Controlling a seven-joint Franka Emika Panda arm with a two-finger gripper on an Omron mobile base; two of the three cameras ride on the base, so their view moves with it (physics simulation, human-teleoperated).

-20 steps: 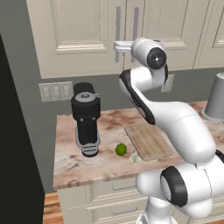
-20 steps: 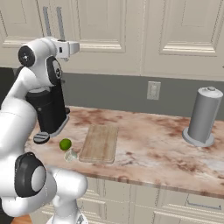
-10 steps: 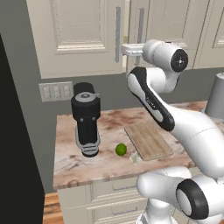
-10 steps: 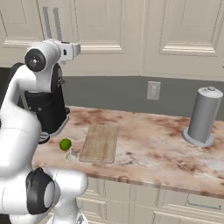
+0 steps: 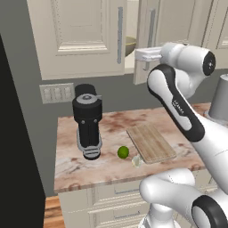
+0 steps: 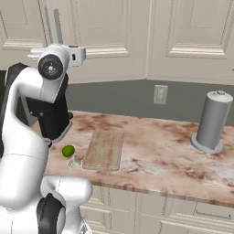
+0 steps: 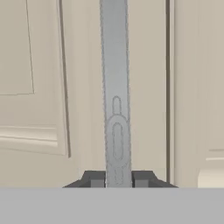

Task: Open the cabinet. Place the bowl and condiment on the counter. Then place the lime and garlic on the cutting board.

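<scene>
My gripper (image 5: 147,59) (image 7: 117,178) is shut on the long metal handle (image 7: 116,87) of the cabinet's right door (image 5: 178,22). That door stands swung partly out from the cabinet's left door (image 5: 80,31). In the gap between them shows the rim of the olive-yellow bowl (image 5: 130,44). On the marble counter (image 5: 111,124) (image 6: 160,146) the green lime (image 5: 123,152) (image 6: 68,150) lies beside the pale garlic (image 5: 137,161) (image 6: 74,162). Both sit just left of the wooden cutting board (image 5: 150,142) (image 6: 104,149). The condiment is hidden.
A black coffee machine (image 5: 89,120) (image 6: 52,114) stands at the counter's left end. At the right end is a grey cylinder on a round base (image 6: 211,121) (image 5: 220,98). There are cream drawers (image 6: 137,205) below and a wall outlet (image 6: 160,94) behind.
The right cabinet door has swung out from shut with my gripper on its handle. The arm has drawn back toward the base, and the bowl now shows in the gap.
</scene>
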